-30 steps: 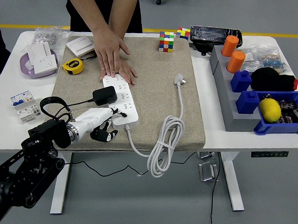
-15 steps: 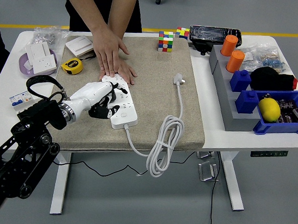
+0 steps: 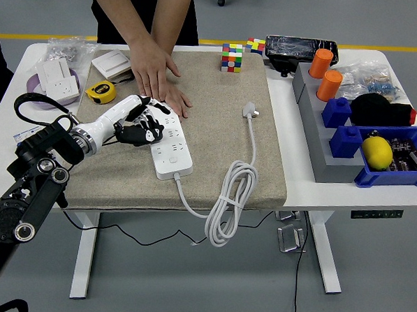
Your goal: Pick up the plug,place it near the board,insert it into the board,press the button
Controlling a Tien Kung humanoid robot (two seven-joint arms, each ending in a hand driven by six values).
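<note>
A white power strip (image 3: 172, 154) lies slanted on the beige mat (image 3: 216, 149). A person at the far side presses both hands (image 3: 158, 83) flat on its far end. My left hand (image 3: 139, 124), white with black fingertips, is over the strip's far left part. Its fingers are open above the black plug (image 3: 130, 133), which is mostly hidden under them. I cannot tell whether the plug sits in a socket. The strip's own white cable (image 3: 227, 202) coils off the mat's near edge and ends in a white plug (image 3: 250, 111). My right arm is out of view.
A yellow tape measure (image 3: 100, 91), white wall switches (image 3: 114, 64) and a purple dish with a socket (image 3: 55, 84) lie at the far left. Two colour cubes (image 3: 232, 58) stand at the mat's far edge. A grey rack with orange cylinders (image 3: 326, 75) and a blue bin with a lemon (image 3: 378, 152) fill the right side.
My left hand moved from the mat's near edge up toward the strip's far end and opened above the black plug, which lay bare beside the strip a second ago. The person's hands stayed put.
</note>
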